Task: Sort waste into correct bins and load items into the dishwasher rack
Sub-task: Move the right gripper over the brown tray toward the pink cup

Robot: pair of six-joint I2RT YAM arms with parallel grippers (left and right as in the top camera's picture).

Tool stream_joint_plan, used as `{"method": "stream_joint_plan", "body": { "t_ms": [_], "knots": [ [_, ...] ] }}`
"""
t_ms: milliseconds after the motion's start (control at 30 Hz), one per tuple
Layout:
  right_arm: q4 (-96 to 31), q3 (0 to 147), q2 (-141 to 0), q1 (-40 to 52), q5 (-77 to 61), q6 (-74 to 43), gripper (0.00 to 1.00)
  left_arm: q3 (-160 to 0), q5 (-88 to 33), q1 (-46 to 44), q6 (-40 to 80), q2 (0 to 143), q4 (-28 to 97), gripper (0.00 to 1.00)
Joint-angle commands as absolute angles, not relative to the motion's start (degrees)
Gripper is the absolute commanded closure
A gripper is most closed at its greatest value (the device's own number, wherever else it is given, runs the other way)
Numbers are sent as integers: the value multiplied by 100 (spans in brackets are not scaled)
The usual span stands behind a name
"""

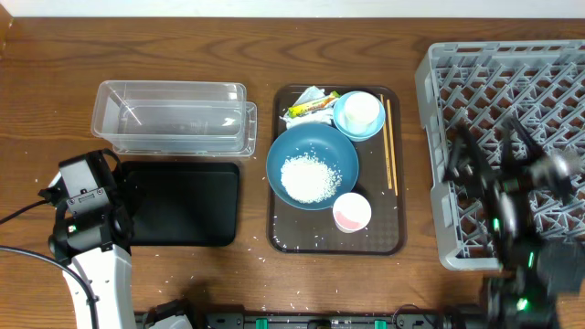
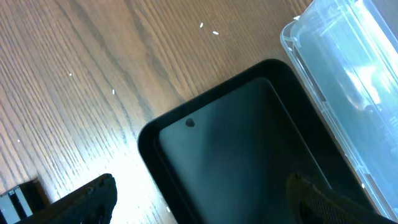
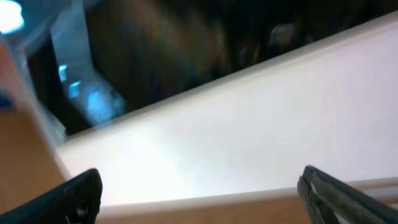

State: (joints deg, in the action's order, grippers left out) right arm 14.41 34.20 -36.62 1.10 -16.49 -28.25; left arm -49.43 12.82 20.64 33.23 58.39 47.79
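Note:
On the brown serving tray (image 1: 291, 233) a large dark-blue bowl (image 1: 320, 146) holds a heap of white rice (image 1: 309, 178). Behind it sits a small light-blue bowl (image 1: 342, 117) with a white cup in it (image 1: 362, 110). The yellow-green wrapper (image 1: 309, 108) lies at its left, thin chopsticks (image 1: 390, 142) at its right, and the pink-lined white cup (image 1: 352, 212) in front. To the left stand the clear tub (image 1: 169, 117) and the black tray (image 1: 183, 206). My left gripper (image 2: 200, 186) hangs open over the black tray's (image 2: 249, 143) corner. My right gripper (image 1: 489, 146) is open above the grey rack (image 1: 439, 100).
A few rice grains (image 2: 214, 32) lie loose on the wooden table (image 1: 55, 91). The clear tub (image 2: 348, 74) borders the black tray. The right wrist view is blurred: a pale surface and a wooden strip, with nothing between the open right gripper (image 3: 200, 180).

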Motion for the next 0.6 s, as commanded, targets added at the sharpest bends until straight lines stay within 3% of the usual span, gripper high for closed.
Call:
{"method": "stream_joint_plan", "body": {
  "t_ms": [0, 167, 333, 567],
  "knots": [
    [628, 4554, -4766, 191, -3022, -2346, 1, -5037, 1334, 2099, 3374, 5808, 4797, 11],
    [-1555, 6311, -6243, 615, -3555, -1929, 1, -5037, 1334, 2099, 3374, 5808, 4794, 10],
    [-3481, 7594, -7282, 1490, -3546, -746, 1, -5037, 1334, 2099, 3374, 5808, 4797, 10],
    [-3159, 7666, -7459, 1857, -4049, -1326, 1, -5037, 1337, 2099, 3374, 5808, 4797, 10]
  ]
}}
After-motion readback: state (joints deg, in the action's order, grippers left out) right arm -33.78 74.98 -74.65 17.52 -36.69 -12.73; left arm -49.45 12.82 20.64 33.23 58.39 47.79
